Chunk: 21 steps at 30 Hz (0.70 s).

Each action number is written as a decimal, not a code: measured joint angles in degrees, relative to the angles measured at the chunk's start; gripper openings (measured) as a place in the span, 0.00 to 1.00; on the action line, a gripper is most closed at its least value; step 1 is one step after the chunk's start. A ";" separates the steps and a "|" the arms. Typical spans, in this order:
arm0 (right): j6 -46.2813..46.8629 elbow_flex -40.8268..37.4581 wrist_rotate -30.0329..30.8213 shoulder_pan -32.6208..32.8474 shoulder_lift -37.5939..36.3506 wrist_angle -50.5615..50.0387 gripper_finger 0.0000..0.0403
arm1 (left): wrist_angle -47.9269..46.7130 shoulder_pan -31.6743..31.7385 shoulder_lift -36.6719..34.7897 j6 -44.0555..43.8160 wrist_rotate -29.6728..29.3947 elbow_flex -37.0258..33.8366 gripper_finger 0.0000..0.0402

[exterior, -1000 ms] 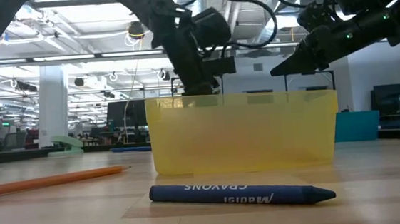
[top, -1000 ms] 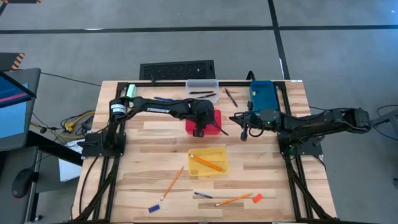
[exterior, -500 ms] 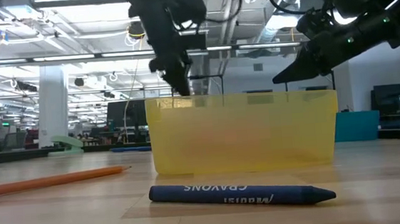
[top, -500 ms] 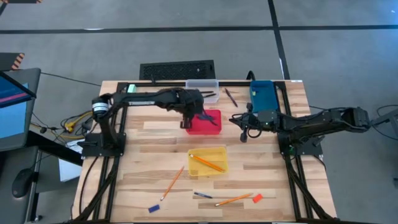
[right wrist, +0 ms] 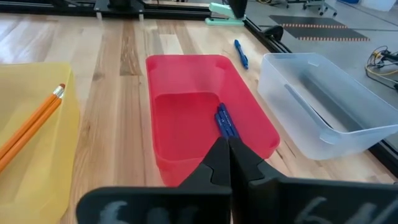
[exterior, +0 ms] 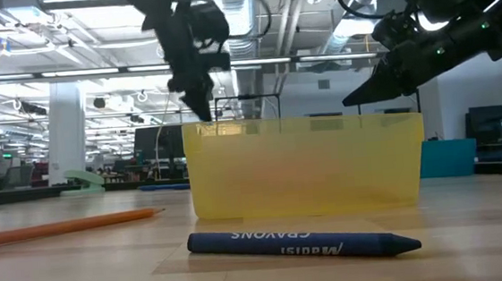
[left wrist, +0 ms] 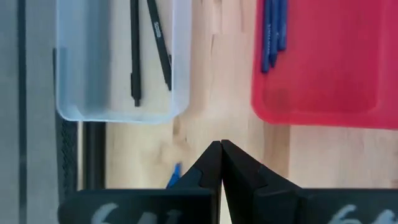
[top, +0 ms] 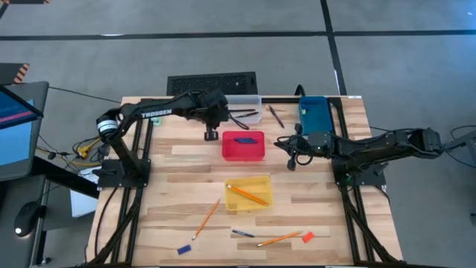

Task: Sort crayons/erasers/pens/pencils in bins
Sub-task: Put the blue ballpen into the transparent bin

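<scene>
The left tool (top: 211, 135), pinched shut and empty, hangs left of the red bin (top: 243, 146) in mid-frame, where blue crayons (top: 242, 139) lie. The right tool (top: 291, 154) waits shut to its right. Next, open wide and square over the loose blue pen at upper left on the desk (top: 171, 201).

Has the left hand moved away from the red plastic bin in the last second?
Yes. In the high view the left hand was over the red plastic bin; now it sits shut off the bin's left edge, toward the clear plastic bin.
</scene>
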 joint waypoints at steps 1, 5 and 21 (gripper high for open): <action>-0.03 0.00 0.00 0.00 0.00 -0.03 0.01 | 2.28 0.22 -0.45 -0.03 0.41 -1.99 0.00; -0.05 0.00 0.00 0.00 0.00 -0.03 0.01 | 9.67 0.81 -4.04 -0.61 2.22 -9.85 0.00; -0.18 0.00 0.00 -0.02 0.00 1.98 0.01 | 11.52 15.09 -8.48 8.43 7.35 -17.76 0.00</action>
